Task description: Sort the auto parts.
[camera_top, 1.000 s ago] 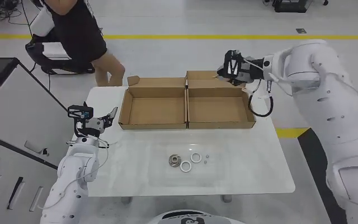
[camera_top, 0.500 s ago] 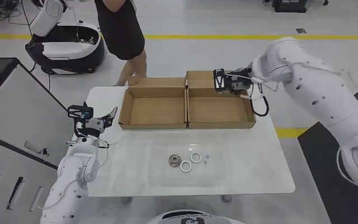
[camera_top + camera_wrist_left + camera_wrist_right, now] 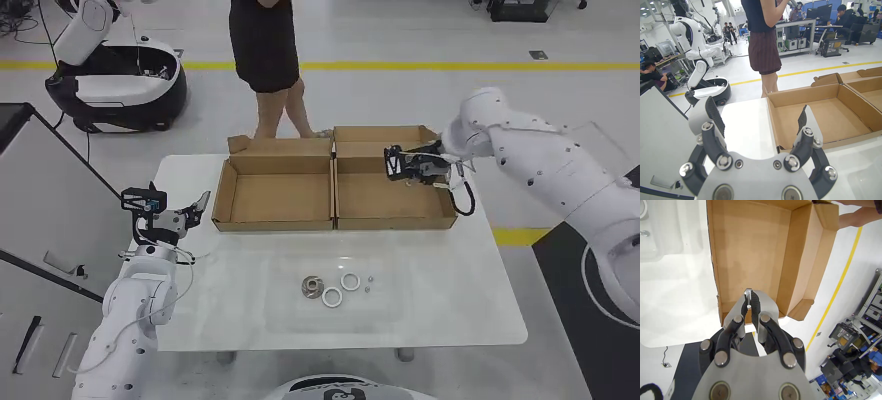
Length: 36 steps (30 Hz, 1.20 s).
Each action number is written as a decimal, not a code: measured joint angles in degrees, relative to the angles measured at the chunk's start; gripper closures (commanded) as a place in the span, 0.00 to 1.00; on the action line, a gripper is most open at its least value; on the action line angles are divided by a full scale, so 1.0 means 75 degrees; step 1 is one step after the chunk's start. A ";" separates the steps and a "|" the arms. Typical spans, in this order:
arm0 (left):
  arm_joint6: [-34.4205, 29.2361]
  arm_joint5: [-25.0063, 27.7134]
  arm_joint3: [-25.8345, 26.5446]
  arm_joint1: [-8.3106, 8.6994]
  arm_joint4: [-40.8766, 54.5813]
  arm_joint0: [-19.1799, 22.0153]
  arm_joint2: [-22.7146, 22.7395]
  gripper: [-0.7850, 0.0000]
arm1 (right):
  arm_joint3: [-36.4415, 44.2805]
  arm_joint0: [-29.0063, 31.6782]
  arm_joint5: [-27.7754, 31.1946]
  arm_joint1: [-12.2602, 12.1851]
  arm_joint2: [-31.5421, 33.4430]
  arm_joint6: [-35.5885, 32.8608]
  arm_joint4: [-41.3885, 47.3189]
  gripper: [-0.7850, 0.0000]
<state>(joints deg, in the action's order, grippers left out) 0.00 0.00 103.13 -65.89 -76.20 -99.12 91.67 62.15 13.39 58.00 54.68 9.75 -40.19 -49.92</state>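
A white bench [image 3: 440,290] stands on a pale floor crossed by a yellow line [image 3: 400,66]. Beyond its far left corner, a white humanoid robot on a wheeled base [image 3: 115,80] is parked. A grey panel [image 3: 40,200] lies just beside the bench's left edge.

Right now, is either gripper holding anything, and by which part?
The right gripper pinches a bolt by its threaded shank, head sticking out; the left gripper holds nothing.

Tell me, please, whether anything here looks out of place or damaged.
Nothing stands out. The left box and right box sit side by side on the table, the small parts lie grouped together, and the right gripper holds a bolt.
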 measured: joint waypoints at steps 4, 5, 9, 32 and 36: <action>0.0000 0.0000 0.0000 0.0000 0.0000 0.0000 0.0000 0.00 | -0.0323 0.0153 0.0000 0.0146 -0.0001 -0.0032 -0.0344 1.00; 0.0000 0.0000 0.0000 0.0000 0.0000 0.0000 0.0000 0.00 | -0.0391 0.0168 0.0000 0.0178 -0.0001 0.0005 -0.0404 1.00; 0.0000 0.0000 0.0000 0.0000 0.0000 0.0000 0.0000 0.00 | -0.0729 0.0220 0.0000 0.0309 -0.0001 0.0324 -0.0755 1.00; 0.0000 0.0000 0.0000 0.0000 0.0000 0.0000 0.0000 0.00 | -0.2954 0.0467 0.0000 0.1187 -0.0001 0.4053 -0.4705 1.00; 0.0000 0.0000 0.0000 0.0000 0.0000 0.0000 0.0000 0.00 | -0.3469 0.0517 0.0000 0.1414 -0.0001 0.4804 -0.5410 1.00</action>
<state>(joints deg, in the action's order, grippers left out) 0.00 0.00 103.13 -65.89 -76.20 -99.12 91.67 36.13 17.26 58.00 65.28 9.74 -4.16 -90.49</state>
